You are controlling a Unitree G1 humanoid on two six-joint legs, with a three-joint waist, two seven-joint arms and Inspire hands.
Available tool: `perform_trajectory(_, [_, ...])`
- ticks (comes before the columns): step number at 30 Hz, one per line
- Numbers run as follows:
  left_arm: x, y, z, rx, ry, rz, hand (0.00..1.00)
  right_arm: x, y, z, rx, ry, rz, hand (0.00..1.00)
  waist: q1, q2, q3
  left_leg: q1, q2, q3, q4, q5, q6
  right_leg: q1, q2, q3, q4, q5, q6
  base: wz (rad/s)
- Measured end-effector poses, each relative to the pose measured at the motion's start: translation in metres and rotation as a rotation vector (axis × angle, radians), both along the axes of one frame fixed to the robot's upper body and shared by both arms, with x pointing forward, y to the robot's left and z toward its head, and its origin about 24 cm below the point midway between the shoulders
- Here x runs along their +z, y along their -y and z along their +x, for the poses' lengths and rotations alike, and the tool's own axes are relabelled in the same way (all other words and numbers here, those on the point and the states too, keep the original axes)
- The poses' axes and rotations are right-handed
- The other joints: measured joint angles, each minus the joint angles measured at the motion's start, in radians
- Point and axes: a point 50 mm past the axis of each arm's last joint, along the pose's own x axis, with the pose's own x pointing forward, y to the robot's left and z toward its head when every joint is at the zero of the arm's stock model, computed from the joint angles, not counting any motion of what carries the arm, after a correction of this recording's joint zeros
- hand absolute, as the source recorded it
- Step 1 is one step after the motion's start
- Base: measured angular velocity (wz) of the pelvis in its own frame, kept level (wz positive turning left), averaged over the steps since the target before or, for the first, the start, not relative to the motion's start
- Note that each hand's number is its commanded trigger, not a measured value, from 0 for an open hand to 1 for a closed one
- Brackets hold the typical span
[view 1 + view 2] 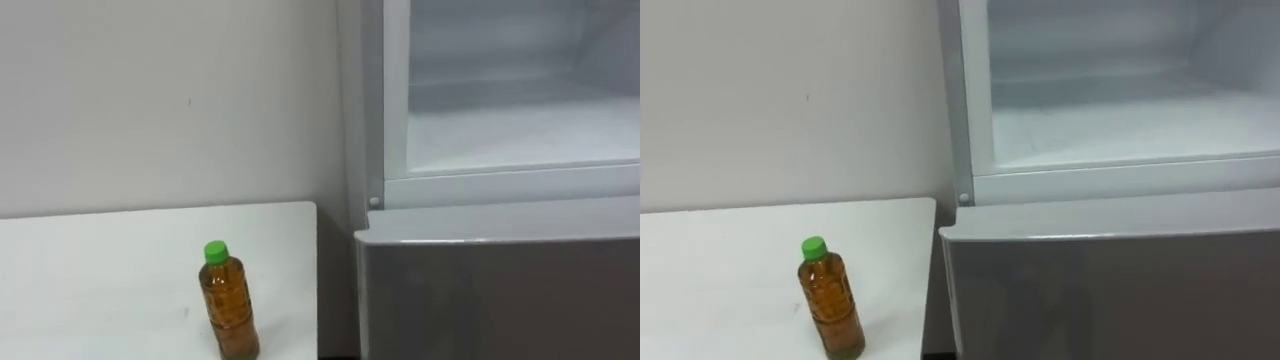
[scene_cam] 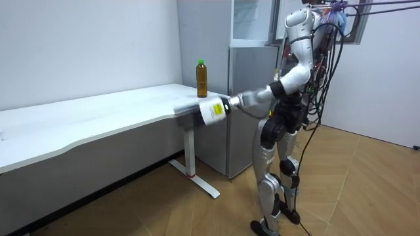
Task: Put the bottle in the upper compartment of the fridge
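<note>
A bottle (image 1: 229, 305) of amber liquid with a green cap stands upright on the white table (image 1: 90, 270), near its right end and close to the fridge. The same bottle (image 1: 830, 305) shows in the right eye view and, in the room view, the bottle (image 2: 202, 78) stands at the table's far corner. The upper fridge compartment (image 1: 520, 130) is open, its white inside bare. My left hand (image 2: 211, 110) reaches out at the table's front corner, below and in front of the bottle, apart from it. I stand facing the fridge and the table's end.
The lower fridge door (image 1: 500, 290) is grey and shut, its top edge just under the open compartment. A narrow gap separates the table's right edge from the fridge. A plain wall (image 1: 160, 100) rises behind the table.
</note>
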Motion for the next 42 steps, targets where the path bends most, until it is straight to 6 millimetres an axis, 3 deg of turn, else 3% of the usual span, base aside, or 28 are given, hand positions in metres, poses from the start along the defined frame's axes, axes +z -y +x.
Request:
perform_trajectory(2, [-0.030, 0.012, -0.022, -0.014, -0.151, -0.079, 0.00, 0.000, -0.001, -0.001, 0.000, -0.004, 0.002, 0.00, 0.006, -0.018, 0.0026, 0.003, -0.001, 0.000, 0.000, 0.000, 0.000, 0.008, -0.001, -0.002, 0.000, -0.002, 0.001, 0.06])
perform_trajectory(7, [-0.072, 0.029, -0.081, -0.017, -0.462, -0.202, 0.00, 0.000, -0.001, 0.001, 0.012, 0.000, 0.006, 0.00, 0.001, -0.023, 0.0017, 0.002, -0.001, -0.001, 0.001, -0.001, 0.001, 0.006, -0.002, -0.008, 0.001, -0.002, 0.001, 0.02])
perform_trajectory(10, [-0.085, 0.035, -0.117, 0.008, -0.634, -0.258, 0.00, 0.000, -0.001, -0.001, 0.025, -0.014, 0.006, 0.00, 0.000, -0.021, 0.0036, 0.003, 0.000, 0.001, 0.001, -0.002, 0.002, 0.007, -0.002, -0.008, 0.001, -0.002, 0.001, 0.00])
perform_trajectory(16, [-0.094, 0.045, -0.150, -0.026, -0.852, -0.321, 0.00, -0.001, -0.001, -0.004, 0.023, -0.030, 0.003, 0.00, -0.010, -0.008, 0.0042, 0.004, 0.002, 0.005, 0.001, -0.003, 0.003, 0.008, -0.003, -0.007, 0.004, -0.004, 0.001, 0.01])
perform_trajectory(19, [-0.097, 0.051, -0.153, -0.102, -0.921, -0.334, 0.00, -0.001, -0.002, -0.004, 0.031, -0.032, 0.005, 0.00, -0.026, -0.007, 0.0041, 0.005, 0.004, 0.014, 0.001, -0.003, 0.003, 0.007, -0.003, 0.002, 0.006, -0.004, 0.001, -0.05])
perform_trajectory(23, [-0.102, 0.058, -0.140, -0.257, -0.980, -0.316, 0.00, -0.002, -0.003, 0.000, 0.037, -0.031, 0.012, 0.00, -0.050, -0.007, 0.0038, 0.005, 0.004, 0.030, 0.002, -0.003, 0.003, 0.006, -0.003, 0.006, 0.012, -0.004, 0.001, -0.02])
perform_trajectory(30, [-0.108, 0.067, -0.096, -0.530, -1.004, -0.252, 0.00, -0.003, -0.007, 0.007, 0.023, -0.012, 0.028, 0.00, -0.086, -0.011, 0.0041, 0.004, 0.004, 0.061, 0.007, -0.003, 0.004, -0.014, -0.009, 0.026, 0.037, -0.017, 0.003, -0.08])
perform_trajectory(37, [-0.108, 0.070, -0.080, -0.578, -0.975, -0.254, 0.00, -0.003, -0.010, 0.014, 0.021, 0.005, 0.039, 0.00, -0.107, -0.020, 0.0036, -0.005, 0.004, 0.088, 0.018, -0.004, 0.004, -0.022, -0.013, 0.030, 0.037, -0.018, 0.004, -0.06])
perform_trajectory(42, [-0.108, 0.068, -0.084, -0.573, -0.978, -0.270, 0.00, -0.003, -0.011, 0.014, 0.023, 0.008, 0.043, 0.00, -0.103, -0.029, 0.0000, -0.009, 0.004, 0.087, 0.018, -0.004, 0.004, -0.031, -0.013, 0.030, 0.040, -0.018, 0.004, 0.02])
